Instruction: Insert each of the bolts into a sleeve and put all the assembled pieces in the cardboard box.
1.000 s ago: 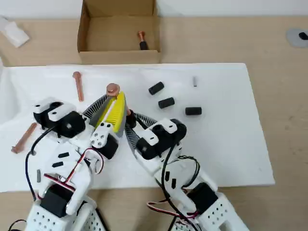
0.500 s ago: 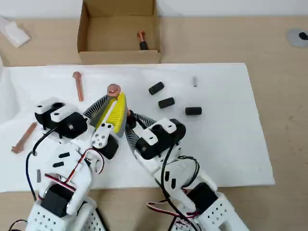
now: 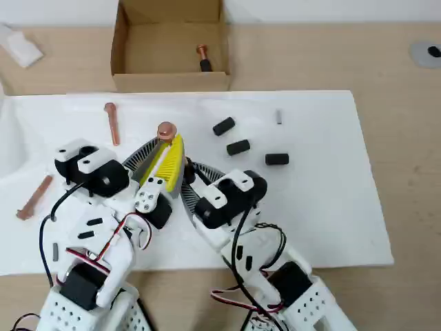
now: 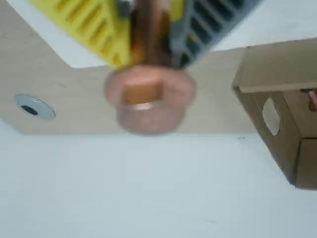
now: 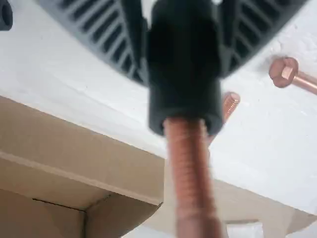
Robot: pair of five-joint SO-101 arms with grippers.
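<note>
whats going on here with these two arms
The left gripper holds a copper bolt and the right gripper holds a black sleeve, with the bolt's shaft in the sleeve's end, above the white mat. One assembled piece lies in the cardboard box. Three loose sleeves and two loose bolts lie on the mat.

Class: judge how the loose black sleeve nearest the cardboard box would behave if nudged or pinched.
The sleeve looks like a short cylinder lying on its side, so it would probably roll on the white sheet when nudged. It seems rigid, likely holding shape in a pinch. Its small size suggests it is light.
</note>
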